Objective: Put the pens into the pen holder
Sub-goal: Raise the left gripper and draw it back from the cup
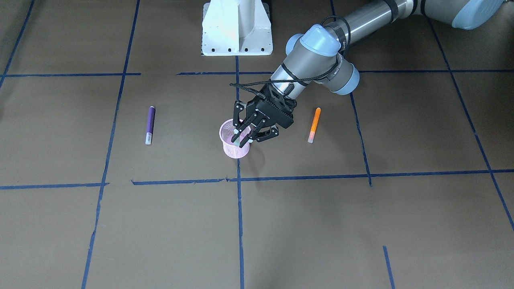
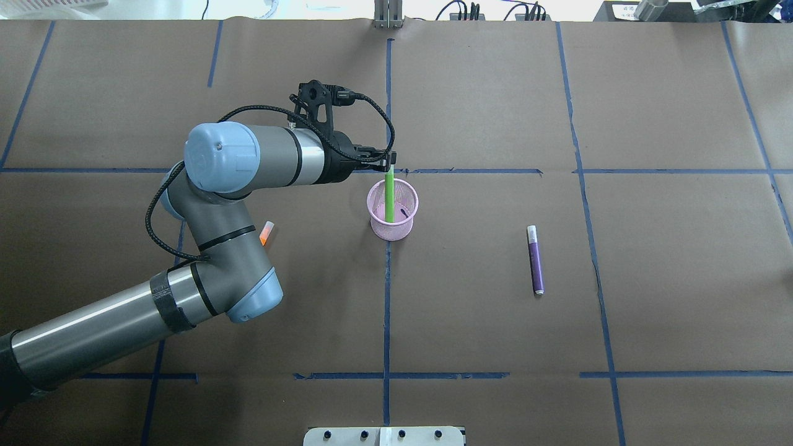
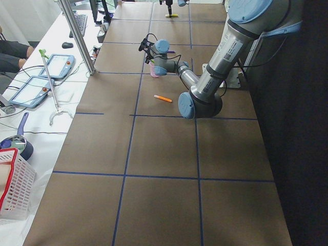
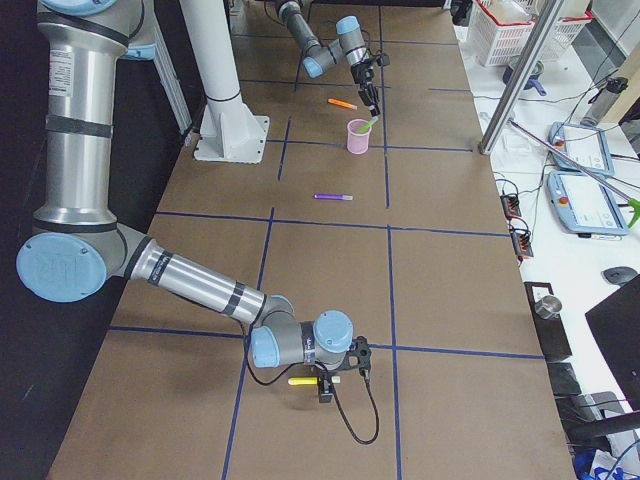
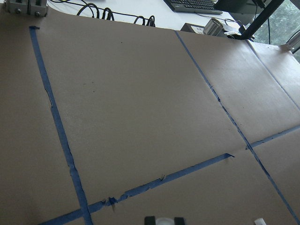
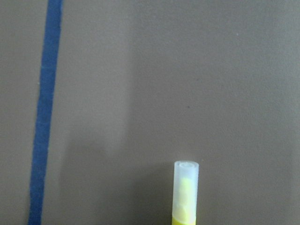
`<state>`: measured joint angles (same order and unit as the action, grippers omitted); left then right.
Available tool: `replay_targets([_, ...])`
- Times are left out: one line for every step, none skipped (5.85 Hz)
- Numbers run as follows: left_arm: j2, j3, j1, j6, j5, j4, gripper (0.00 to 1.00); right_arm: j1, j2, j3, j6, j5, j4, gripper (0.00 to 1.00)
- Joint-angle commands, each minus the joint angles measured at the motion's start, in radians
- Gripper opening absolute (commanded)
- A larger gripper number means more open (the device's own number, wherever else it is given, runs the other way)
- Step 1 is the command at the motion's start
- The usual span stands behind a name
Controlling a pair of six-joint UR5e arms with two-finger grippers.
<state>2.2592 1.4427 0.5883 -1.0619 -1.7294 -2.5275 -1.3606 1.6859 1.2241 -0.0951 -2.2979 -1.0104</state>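
Now green pen (image 2: 389, 195) upright in round pink wire-mesh holder (image 2: 403, 228).

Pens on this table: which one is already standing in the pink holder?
The green pen, upright in the pen holder at the left claw. The purple pen and orange pen lie flat.

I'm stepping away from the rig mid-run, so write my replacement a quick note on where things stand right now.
Left claw: over the pen holder, at the top of the green pen; whether it grips or has let go is unclear.
Right claw: low at the table's far right end, by a yellow pen; grip unclear.
Done: green pen stands inside the holder.
Left: purple pen and orange pen lie flat on the table, either side of the holder; yellow pen too.
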Motion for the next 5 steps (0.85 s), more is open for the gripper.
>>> replay_targets([0.002,0.001,0.002,-0.003,0.008,0.003,1.00,0.000,0.000,0.000,0.000,0.000,0.000,1.00])
replay_targets([0.003,0.004,0.033,-0.009,0.002,0.012,1.00,0.000,0.000,0.000,0.000,0.000,0.000,1.00])
replay_targets([0.003,0.004,0.080,-0.006,-0.033,0.082,1.00,0.000,0.000,0.002,0.000,0.000,0.000,1.00])
replay_targets([0.006,0.013,0.162,0.002,-0.176,0.199,1.00,0.000,0.000,-0.002,0.000,0.000,0.000,1.00])
replay_targets([0.006,0.013,0.265,0.010,-0.358,0.296,1.00,0.000,0.000,-0.002,0.000,0.000,0.000,1.00])
